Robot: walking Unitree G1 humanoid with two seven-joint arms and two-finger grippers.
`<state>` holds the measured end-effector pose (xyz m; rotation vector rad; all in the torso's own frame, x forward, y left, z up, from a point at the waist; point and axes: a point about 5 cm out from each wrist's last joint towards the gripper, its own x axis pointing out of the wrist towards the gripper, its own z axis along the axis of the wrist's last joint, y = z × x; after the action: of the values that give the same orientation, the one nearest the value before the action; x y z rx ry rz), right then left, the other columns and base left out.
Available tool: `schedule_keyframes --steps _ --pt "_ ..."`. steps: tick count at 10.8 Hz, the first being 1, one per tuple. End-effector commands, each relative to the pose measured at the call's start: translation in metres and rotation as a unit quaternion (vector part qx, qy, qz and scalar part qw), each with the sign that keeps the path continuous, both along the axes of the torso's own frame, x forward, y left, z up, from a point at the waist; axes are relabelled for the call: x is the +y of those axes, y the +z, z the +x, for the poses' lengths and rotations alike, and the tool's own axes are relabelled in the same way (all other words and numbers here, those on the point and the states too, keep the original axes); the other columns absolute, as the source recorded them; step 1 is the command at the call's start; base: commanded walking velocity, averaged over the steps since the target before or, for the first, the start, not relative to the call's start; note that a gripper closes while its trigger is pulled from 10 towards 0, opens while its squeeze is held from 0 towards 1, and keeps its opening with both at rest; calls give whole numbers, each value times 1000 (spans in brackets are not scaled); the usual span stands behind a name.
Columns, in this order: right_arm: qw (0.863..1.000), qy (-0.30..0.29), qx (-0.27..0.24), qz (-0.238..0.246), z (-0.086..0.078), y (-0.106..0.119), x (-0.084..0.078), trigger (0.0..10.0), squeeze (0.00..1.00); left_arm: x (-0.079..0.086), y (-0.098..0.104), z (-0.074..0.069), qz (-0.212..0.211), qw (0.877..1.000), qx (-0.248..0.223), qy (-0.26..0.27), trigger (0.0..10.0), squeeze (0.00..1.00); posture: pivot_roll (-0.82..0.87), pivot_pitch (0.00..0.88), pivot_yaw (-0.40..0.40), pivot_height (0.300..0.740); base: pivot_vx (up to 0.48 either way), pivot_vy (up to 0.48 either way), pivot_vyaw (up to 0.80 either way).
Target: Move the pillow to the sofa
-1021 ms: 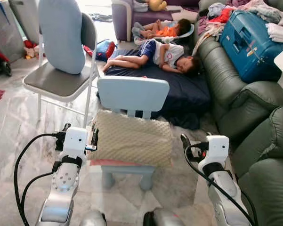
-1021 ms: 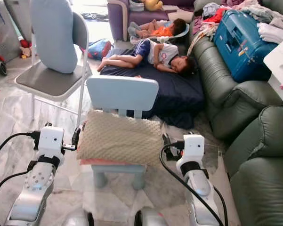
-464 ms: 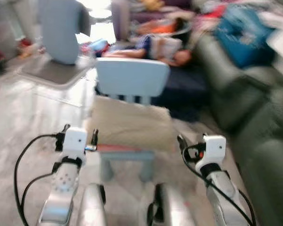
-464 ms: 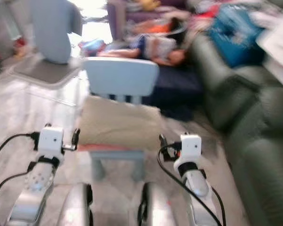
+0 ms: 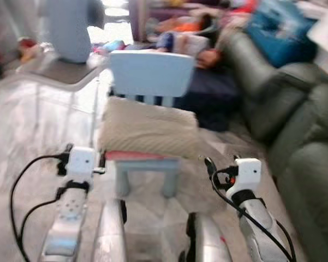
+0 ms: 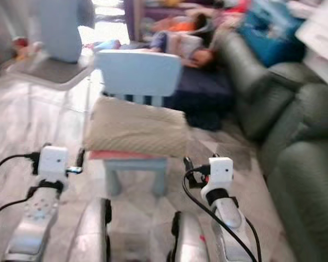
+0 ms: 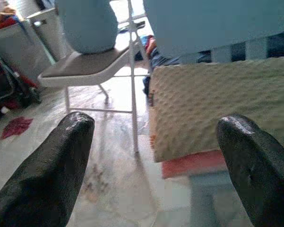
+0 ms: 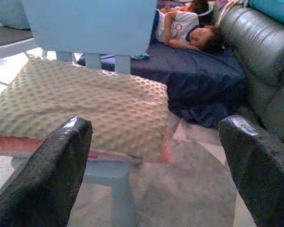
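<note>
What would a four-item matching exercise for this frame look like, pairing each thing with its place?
Things:
1. beige pillow
2. large pale blue cushion
3. blue suitcase
4. person lying down

Places:
A. on the green sofa
B. on the dark blue mat on the floor
C. on the small light blue chair
D. on the grey folding chair

Pairs: 1-C, 2-D, 3-A, 4-B

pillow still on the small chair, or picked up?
On the chair: the pillow lies flat on the small blue chair, both hands open short of it.
</note>
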<state>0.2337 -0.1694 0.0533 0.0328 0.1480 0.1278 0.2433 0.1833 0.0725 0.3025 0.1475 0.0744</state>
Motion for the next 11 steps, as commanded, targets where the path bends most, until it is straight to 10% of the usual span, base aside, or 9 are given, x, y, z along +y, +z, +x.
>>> schedule_keyframes --steps 1,11 --pt "1000 6 -8 -1 2 4 -1 10000 0 0 1 0 3 1000 -1 4 10000 0 28 65 -63 620 0 0 0" --pt "998 56 -39 -13 16 17 10 10000 0 7 2 3 21 999 -3 33 10000 0 25 97 -66 565 0 0 176"
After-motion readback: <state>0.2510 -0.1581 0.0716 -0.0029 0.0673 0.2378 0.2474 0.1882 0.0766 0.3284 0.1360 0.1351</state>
